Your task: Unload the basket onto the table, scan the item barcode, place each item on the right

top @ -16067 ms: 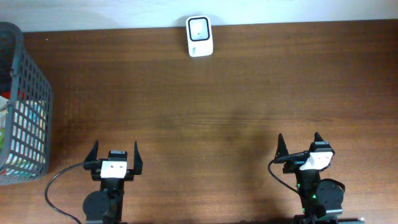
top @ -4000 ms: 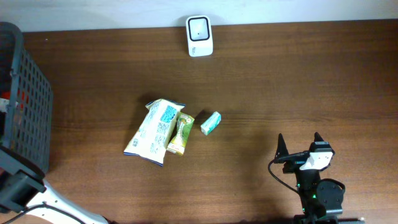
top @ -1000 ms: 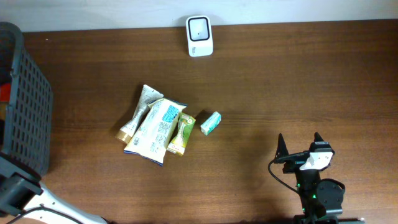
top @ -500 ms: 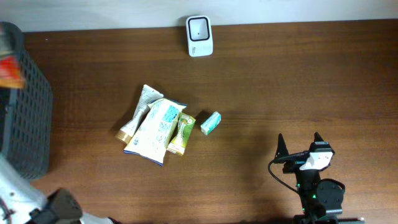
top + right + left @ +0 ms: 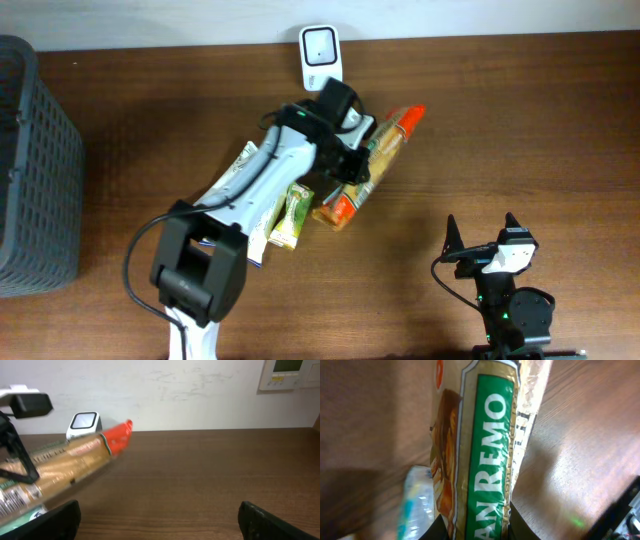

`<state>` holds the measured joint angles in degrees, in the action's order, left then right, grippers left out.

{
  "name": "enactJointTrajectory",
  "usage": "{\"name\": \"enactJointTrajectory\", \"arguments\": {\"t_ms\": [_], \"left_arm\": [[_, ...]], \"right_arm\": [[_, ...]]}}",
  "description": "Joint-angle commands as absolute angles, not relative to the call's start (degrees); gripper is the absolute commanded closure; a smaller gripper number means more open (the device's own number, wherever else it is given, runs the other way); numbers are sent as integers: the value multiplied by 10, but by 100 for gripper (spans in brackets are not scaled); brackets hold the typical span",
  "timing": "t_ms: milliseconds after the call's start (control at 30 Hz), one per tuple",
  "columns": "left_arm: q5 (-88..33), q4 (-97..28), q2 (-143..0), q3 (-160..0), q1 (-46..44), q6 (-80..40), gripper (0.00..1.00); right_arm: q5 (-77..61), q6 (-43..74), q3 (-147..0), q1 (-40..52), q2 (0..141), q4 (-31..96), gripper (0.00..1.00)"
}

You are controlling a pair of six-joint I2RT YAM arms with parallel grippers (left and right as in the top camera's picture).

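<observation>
Left gripper [image 5: 350,158] pinches the long tan plastic pasta bag [image 5: 385,150], with its green label band and orange-red end, near its middle. In the left wrist view the fingers [image 5: 436,533] press on either side of the green band.

From the right wrist view I read the pasta bag as lifted off the brown wooden table [image 5: 520,120] and tilted, red end highest. It sits near the small white box-shaped scanner [image 5: 321,58], in front of it and to its right, not touching it. I cannot tell which face carries the barcode.

Right gripper [image 5: 481,224] sits at the near table edge, jaws spread wide, nothing between them.

Beside the left arm lie a small green sachet [image 5: 290,215] and a beige tube [image 5: 246,158]. A small teal packet [image 5: 415,505] lies under the bag. A dark grey mesh basket [image 5: 35,170] stands at far left.
</observation>
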<state>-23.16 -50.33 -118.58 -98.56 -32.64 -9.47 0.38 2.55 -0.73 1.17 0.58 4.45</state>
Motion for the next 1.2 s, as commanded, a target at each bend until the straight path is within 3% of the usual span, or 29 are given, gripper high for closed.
{"name": "enactJointTrajectory", "arguments": {"t_ms": [0, 33, 67, 100, 200, 300, 400, 467, 567, 633, 667, 767, 900, 1167], "left_arm": [[-152, -496, -1183, -983, -362, -191, 100], [-119, -495, -1183, -972, -371, -226, 100], [-91, -493, -1183, -964, -373, -231, 69], [-72, -493, -1183, -965, -372, -230, 1], [-70, -503, -1171, -1002, -341, -156, 1], [-65, -526, -1105, -1124, -251, -88, 1], [26, -530, -1024, -1227, -88, -78, 1], [58, -546, -979, -1231, 81, -78, 1], [58, -556, -999, -1228, 252, -65, 0], [59, -553, -1079, -1228, 325, 41, 1], [59, -545, -1116, -1228, 341, 89, 5], [58, -486, -1219, -1228, 383, 120, 2], [59, -438, -1295, -1228, 402, 270, 5], [56, -352, -1362, -1228, 446, 331, 9]], "right_arm": [[5, 22, -3, 15, 2, 47, 1], [5, 22, -3, 15, 2, 47, 1], [5, 22, -3, 15, 2, 47, 1], [5, 22, -3, 15, 2, 47, 1], [5, 22, -3, 15, 2, 47, 1], [5, 22, -3, 15, 2, 47, 1], [5, 22, -3, 15, 2, 47, 1], [5, 22, -3, 15, 2, 47, 1], [5, 22, -3, 15, 2, 47, 1], [5, 22, -3, 15, 2, 47, 1], [5, 22, -3, 15, 2, 47, 1], [5, 22, -3, 15, 2, 47, 1], [5, 22, -3, 15, 2, 47, 1], [5, 22, -3, 15, 2, 47, 1]]}}
